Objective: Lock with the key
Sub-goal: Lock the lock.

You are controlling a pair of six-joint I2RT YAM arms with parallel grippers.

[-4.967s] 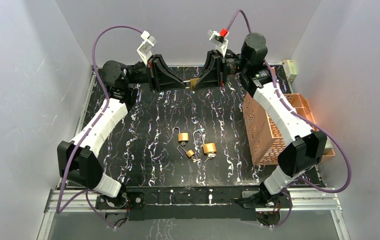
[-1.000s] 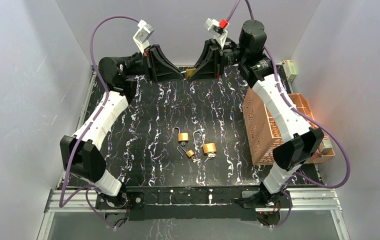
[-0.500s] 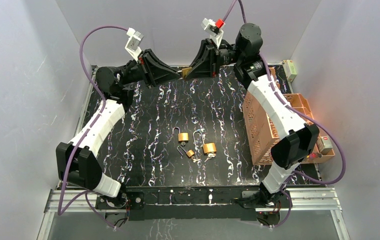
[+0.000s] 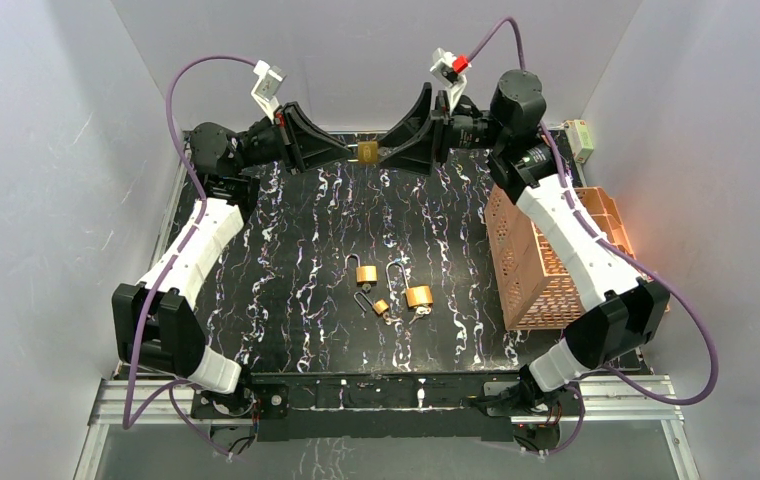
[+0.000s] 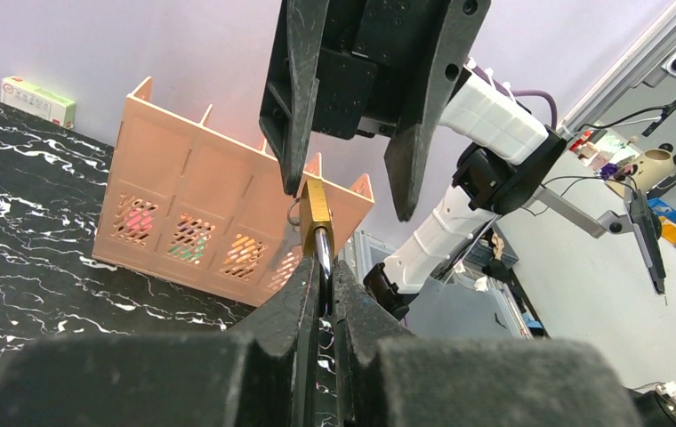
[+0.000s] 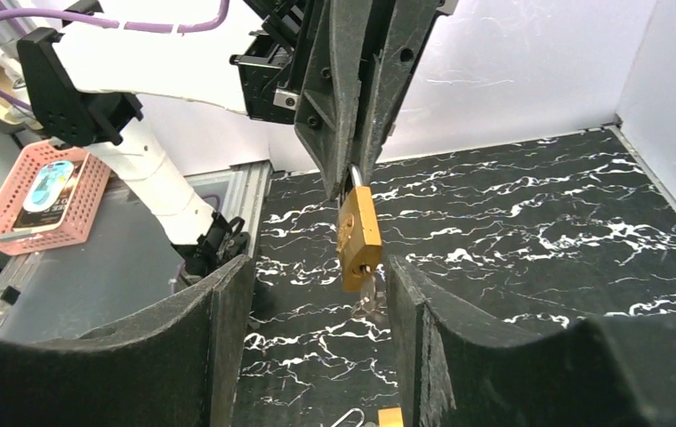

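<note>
Padlock (image 6: 358, 236) between right jaws (parted)

At the far edge of the black, white-veined marble-patterned desk (image 4: 286, 250) the two arms meet nose to nose. The left gripper (image 4: 349, 152) narrows to a point on a small brass padlock (image 4: 366, 152). The right gripper (image 4: 388, 156) faces it from the other side; whether its fingers touch the lock cannot be told from above.

Mid-desk lie three more locks, close together: a short-shackled brass padlock (image 4: 366, 272), a long-shackled brass padlock (image 4: 418, 296), and a tiny brass padlock (image 4: 381, 306) with its shackle swung open. A peach perforated plastic basket (image 4: 531, 270) stands at the right edge, partly under the right arm.
</note>
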